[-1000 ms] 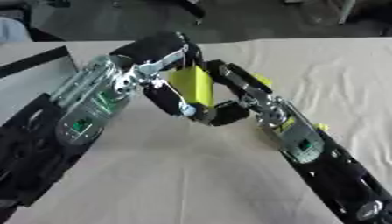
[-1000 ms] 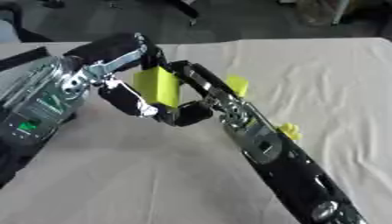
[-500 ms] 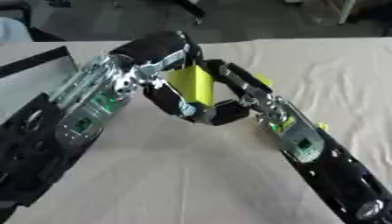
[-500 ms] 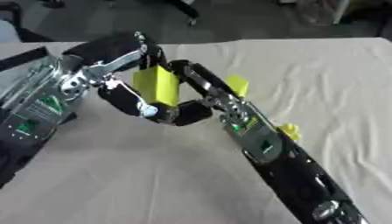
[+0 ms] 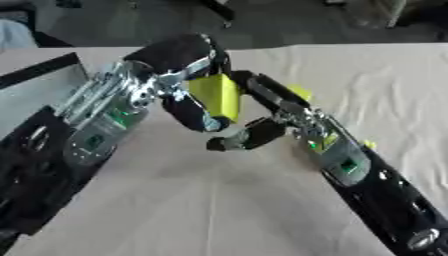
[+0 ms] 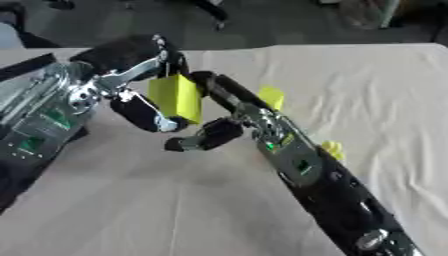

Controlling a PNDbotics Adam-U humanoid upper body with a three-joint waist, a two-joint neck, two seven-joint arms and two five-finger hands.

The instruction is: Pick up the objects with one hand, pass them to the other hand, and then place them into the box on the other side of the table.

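A chunky yellow-green object (image 5: 217, 95) hangs above the middle of the table. My left hand (image 5: 179, 60) reaches in from the left and is shut on it, with dark fingers (image 5: 191, 114) curled round its left side. My right hand (image 5: 273, 107) comes in from the lower right and sits just behind and below the object. Its thumb stretches out under the object's lower edge, with a small gap between the two. Part of the object is hidden by both hands.
A grey box with a black rim (image 5: 42, 75) stands at the table's left edge, partly behind my left arm. A yellow piece (image 6: 271, 96) and a smaller yellow bit (image 6: 332, 148) lie on the cream cloth (image 5: 385, 80) beside my right arm.
The right hand's thumb has dropped away from the yellow-green object and spread below it. The left hand still holds the object.
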